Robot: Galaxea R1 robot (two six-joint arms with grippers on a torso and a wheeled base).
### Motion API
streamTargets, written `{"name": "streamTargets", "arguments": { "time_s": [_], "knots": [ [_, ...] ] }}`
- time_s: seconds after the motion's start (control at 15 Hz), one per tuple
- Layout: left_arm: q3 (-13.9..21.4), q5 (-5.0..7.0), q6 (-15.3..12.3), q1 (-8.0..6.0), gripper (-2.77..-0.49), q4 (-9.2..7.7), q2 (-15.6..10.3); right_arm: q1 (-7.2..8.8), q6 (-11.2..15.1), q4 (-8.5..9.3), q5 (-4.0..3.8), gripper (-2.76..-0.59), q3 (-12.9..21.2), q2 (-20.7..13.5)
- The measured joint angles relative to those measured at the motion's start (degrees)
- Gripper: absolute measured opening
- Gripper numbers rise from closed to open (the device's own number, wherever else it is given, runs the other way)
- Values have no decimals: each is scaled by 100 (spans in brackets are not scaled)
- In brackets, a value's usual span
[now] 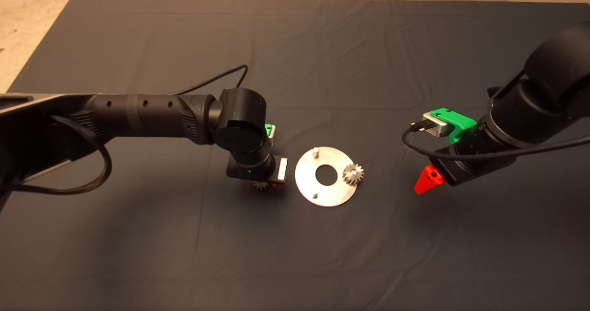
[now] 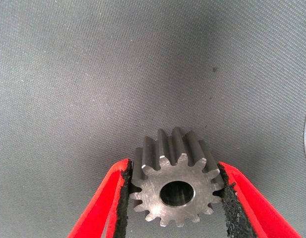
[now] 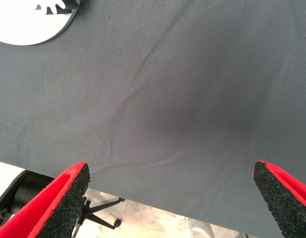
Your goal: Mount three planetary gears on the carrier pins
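the left gripper [image 1: 263,185] hangs just left of the disc [image 1: 328,191], its fingers [image 2: 110,201] pinching a gear [image 2: 175,191] by the teeth. on the disc, a second gear [image 1: 353,174] sits on the right-hand pin; two pins [image 1: 315,152] stand bare. the right gripper [image 1: 426,180] hovers apart, fingers [image 3: 63,196] spread wide.

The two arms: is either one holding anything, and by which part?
The left gripper holds a gear by its toothed rim, between its fingers. The right gripper is open, holding nothing.
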Motion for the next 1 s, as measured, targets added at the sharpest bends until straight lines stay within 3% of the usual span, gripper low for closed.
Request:
{"name": "streamTargets", "arguments": {
  "time_s": [1.0],
  "knots": [
    [46, 4, 52, 27, -237, 97, -16, 15, 0, 61, 1, -89, 0, 0]
  ]
}}
